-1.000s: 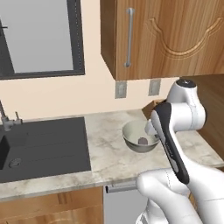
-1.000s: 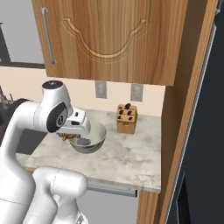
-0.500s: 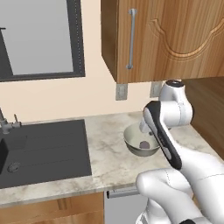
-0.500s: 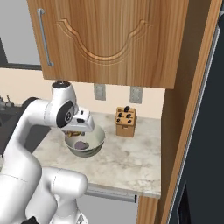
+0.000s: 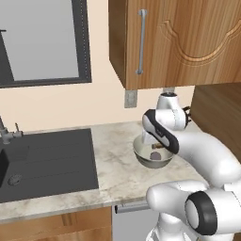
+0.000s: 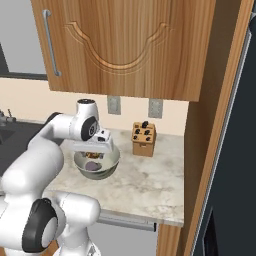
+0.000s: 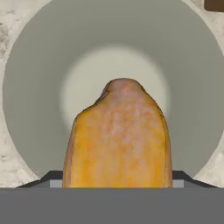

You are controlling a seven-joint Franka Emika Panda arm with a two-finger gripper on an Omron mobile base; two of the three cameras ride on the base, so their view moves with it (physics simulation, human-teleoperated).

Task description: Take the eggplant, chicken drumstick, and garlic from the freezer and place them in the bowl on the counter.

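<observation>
Step in hand: drumstick drop-off. The tool [image 6: 96,150] sits right over the bowl [image 6: 112,161], jaws closed on the chicken drumstick [image 7: 117,138]. In the hand view the orange-brown lump is pinched between the two tips, tapered end pointing sideways over the bowl's pale glossy floor. Bowl rim rings the drumstick on all sides there, so alignment looks good.

Bowl stands on the counter [image 6: 145,180], between the black sink [image 5: 44,160] and the knife block [image 6: 143,139], under the wooden wall cupboard [image 6: 125,45]. Left base view shows a dark purplish lump [image 5: 154,155] already lying in the bowl, which I read as the eggplant. So one item looks done and the second is on the point of release.

Can't tell from the base views whether the drumstick is below rim level or just above it; the wrist blocks that.

Next move, my read: open the jaws and let it fall, maybe after a slight descent so it doesn't bounce off the eggplant or the rim. Then lift straight up clear of the bowl before swinging away.

After that, garlic remains. The freezer [image 6: 235,150] is at the far right of the right base view, dark slate edge, well apart from the bowl. Expect a base move or a long swing.
</observation>
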